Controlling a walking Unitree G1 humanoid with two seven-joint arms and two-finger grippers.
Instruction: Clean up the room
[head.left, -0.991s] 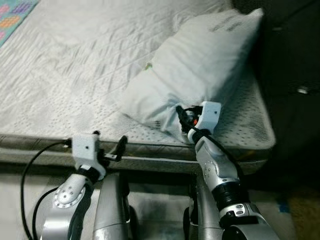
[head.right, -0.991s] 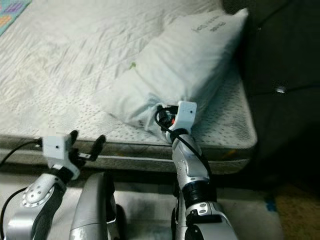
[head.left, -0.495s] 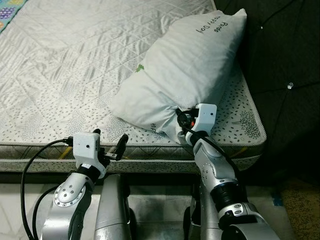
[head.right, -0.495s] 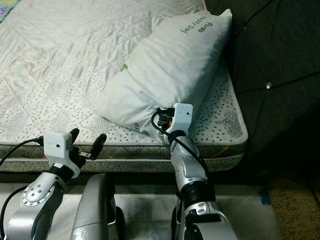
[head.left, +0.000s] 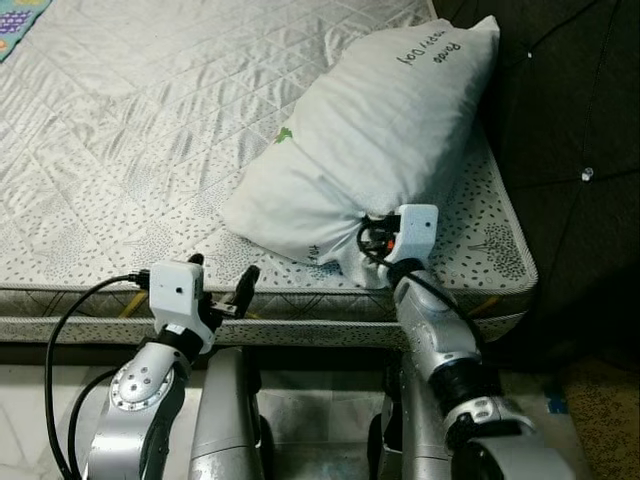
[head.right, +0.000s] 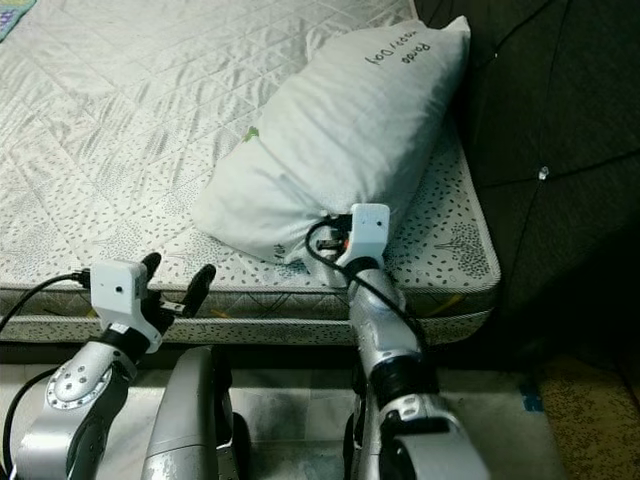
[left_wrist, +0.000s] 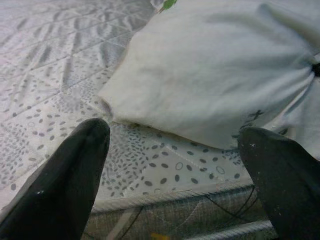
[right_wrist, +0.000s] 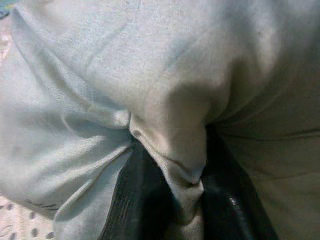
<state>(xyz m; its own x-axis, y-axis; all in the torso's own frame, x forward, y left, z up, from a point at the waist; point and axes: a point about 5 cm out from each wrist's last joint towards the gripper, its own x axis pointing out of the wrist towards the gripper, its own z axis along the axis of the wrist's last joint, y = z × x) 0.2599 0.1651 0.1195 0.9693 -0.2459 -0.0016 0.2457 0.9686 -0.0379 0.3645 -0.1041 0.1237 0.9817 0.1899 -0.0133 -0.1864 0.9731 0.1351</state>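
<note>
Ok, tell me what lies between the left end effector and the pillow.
Bare mattress: in the left wrist view, dotted quilted fabric runs from the open left end effector to the pillow. The right end effector grips the pillow's corner.

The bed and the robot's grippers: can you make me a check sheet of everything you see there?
Surface: bare quilted mattress with a speckled border.
Job's things: white pillow with printed writing, lying at the mattress corner beside the dark tufted headboard.
Clutter: nothing seen on the mattress besides the pillow and a colourful mat.
Grippers: right gripper shut on a fold of the pillow's near corner; left gripper open, at the mattress edge, touching nothing.
Cables: black cable looping from the left wrist.
Surroundings: pale floor below; colourful mat on the bed.
</note>
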